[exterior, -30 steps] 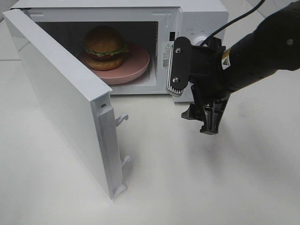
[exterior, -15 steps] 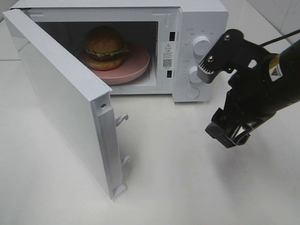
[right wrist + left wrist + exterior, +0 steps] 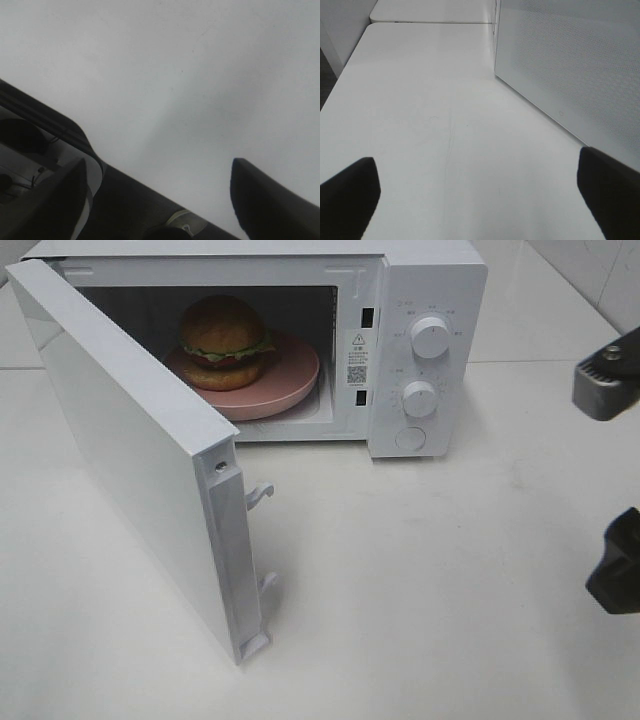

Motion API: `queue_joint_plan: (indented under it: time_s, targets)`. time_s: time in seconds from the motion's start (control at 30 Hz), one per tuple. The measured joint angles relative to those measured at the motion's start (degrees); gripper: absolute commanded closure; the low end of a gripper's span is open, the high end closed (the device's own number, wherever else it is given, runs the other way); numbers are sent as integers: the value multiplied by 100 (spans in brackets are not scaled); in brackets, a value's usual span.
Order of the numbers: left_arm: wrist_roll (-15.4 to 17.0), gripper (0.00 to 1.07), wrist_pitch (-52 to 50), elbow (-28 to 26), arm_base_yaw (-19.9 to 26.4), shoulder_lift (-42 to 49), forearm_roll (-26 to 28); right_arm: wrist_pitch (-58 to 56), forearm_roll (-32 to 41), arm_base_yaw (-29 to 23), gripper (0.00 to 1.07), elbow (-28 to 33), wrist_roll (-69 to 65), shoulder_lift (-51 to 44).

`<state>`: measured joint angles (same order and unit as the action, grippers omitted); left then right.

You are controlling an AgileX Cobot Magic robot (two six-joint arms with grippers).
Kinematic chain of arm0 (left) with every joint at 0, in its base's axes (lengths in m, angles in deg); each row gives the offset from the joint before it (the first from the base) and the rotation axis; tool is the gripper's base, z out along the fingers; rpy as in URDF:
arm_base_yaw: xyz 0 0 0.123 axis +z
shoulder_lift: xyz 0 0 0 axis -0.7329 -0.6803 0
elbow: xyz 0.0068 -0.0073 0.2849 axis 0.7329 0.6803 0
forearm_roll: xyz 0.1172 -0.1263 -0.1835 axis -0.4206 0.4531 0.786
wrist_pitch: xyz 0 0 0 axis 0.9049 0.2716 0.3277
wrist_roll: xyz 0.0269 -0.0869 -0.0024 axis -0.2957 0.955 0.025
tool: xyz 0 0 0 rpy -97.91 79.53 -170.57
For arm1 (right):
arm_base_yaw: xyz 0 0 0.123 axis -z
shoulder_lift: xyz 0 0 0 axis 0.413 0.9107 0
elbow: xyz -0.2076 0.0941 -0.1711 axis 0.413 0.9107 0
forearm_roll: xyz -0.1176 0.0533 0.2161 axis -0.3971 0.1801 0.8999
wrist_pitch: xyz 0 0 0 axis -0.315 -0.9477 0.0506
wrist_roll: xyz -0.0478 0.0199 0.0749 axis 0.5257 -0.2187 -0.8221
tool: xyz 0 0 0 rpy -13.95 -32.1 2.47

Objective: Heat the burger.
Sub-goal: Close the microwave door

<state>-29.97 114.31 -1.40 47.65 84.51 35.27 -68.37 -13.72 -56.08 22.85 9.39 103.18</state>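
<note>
The burger (image 3: 223, 340), with a domed golden-brown bun, sits on a pink plate (image 3: 290, 380) inside the white microwave (image 3: 430, 280), whose door (image 3: 130, 450) stands wide open toward the front left. My right gripper (image 3: 612, 480) shows only partly at the right edge of the high view, well away from the microwave. In its wrist view the right gripper (image 3: 160, 195) is open with nothing held between the fingers (image 3: 260, 200). My left gripper (image 3: 480, 200) is open over bare table beside the door's outer face (image 3: 570, 65); it is out of the high view.
Two knobs (image 3: 430, 337) and a round button (image 3: 409, 438) sit on the microwave's right-hand panel. The open door juts far out over the white table (image 3: 420, 590). A dark part of the robot (image 3: 125, 200) crosses the right wrist view.
My right arm has pulled back from in front of the microwave's control panel to the right edge of the view. The burger, plate and door have not moved.
</note>
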Motion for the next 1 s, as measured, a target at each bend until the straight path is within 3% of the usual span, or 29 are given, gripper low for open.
queue_joint_plan:
  time_s: [0.57,0.8,1.0]
  targets:
    - [0,7,0,0,0,0,0,-653,29,120,31,132,-11,-1960]
    - [0,7,0,0,0,0,0,-527,378,1112,31,705,-6,-2899]
    - [0,7,0,0,0,0,0,-241,430,1656,31,1100,6,-3678]
